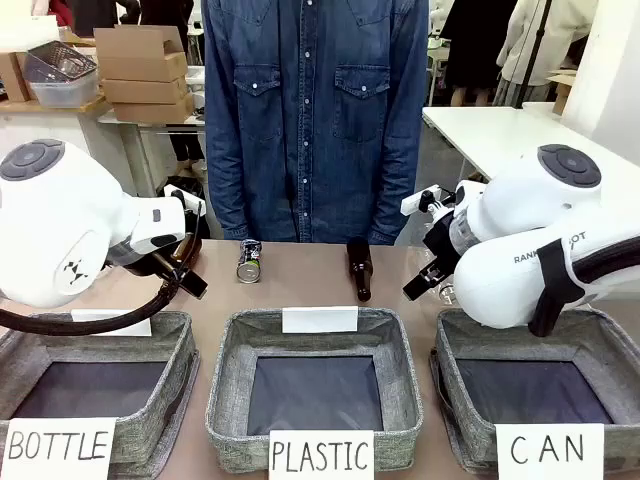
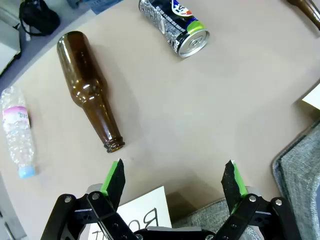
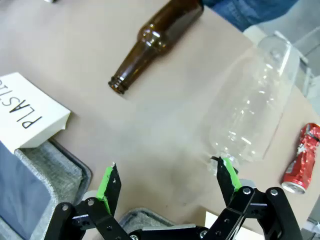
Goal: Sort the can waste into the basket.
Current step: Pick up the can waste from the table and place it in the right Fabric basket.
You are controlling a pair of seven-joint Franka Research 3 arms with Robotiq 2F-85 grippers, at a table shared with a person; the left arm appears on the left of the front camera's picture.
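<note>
The dark blue-black can [image 1: 249,262] with green-yellow print lies on the brown table in front of the person, and appears again [image 2: 175,25] far ahead of my left gripper [image 2: 173,175]. That gripper is open and empty, hovering over bare table. The red can [image 3: 300,157] lies on its side, dented, to the right of my open, empty right gripper [image 3: 167,175]. The grey basket [image 1: 615,335] with the "CAN" card stands at the front right, below my right arm. In the front view, my left gripper [image 1: 185,272] and right gripper [image 1: 425,275] both hang over the table's far half.
A brown bottle [image 2: 90,90] and a small plastic bottle [image 2: 17,132] lie by my left gripper. Another brown bottle [image 3: 155,35] and a large clear bottle [image 3: 252,105] lie ahead of my right one. Baskets marked "PLASTIC" [image 1: 225,400] and "BOTTLE" [image 1: 175,385] stand in front.
</note>
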